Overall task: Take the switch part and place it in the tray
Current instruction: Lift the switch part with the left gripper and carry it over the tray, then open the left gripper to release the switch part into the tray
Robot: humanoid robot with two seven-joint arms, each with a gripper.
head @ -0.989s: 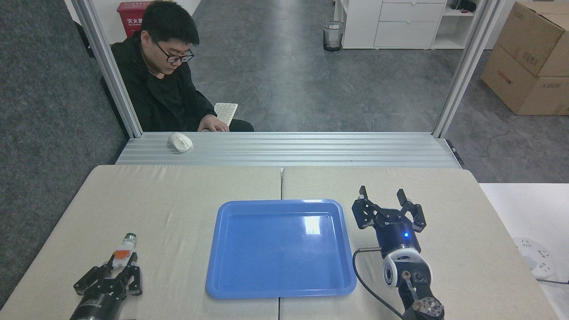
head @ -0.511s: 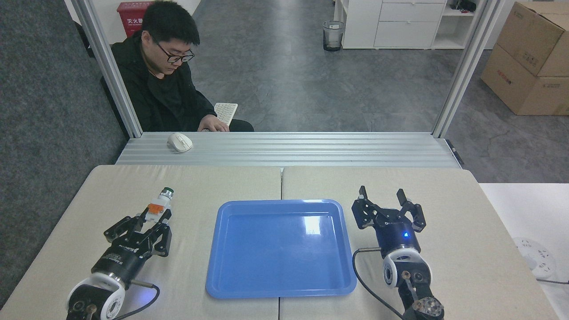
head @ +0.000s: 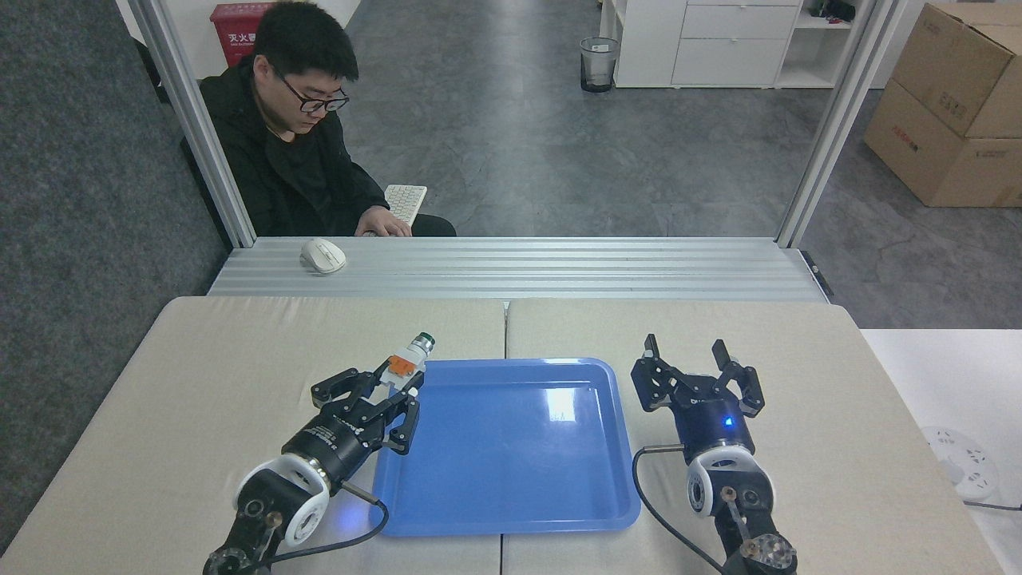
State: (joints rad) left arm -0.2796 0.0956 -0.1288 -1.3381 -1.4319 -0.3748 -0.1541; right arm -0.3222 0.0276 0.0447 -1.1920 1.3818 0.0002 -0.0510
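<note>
The switch part (head: 406,361), white with an orange middle and a dark-tipped silvery end, is held in the air over the far left corner of the tray. My left gripper (head: 396,378) is shut on it, the part sticking out up and to the right from between the fingers. The blue tray (head: 511,511) lies in the middle of the table with nothing in it. To the right of the tray, my right gripper (head: 688,353) stands open and holds nothing.
A person in black sits beyond the table's far edge, a hand at a white keyboard (head: 406,201). A white mouse (head: 322,255) lies on the ribbed metal ledge (head: 559,271). A white round fitting (head: 958,461) sits at the right edge.
My left gripper has carried the switch part up and to the right, from the table's near left to the tray's far left corner. The right arm has stayed still.
</note>
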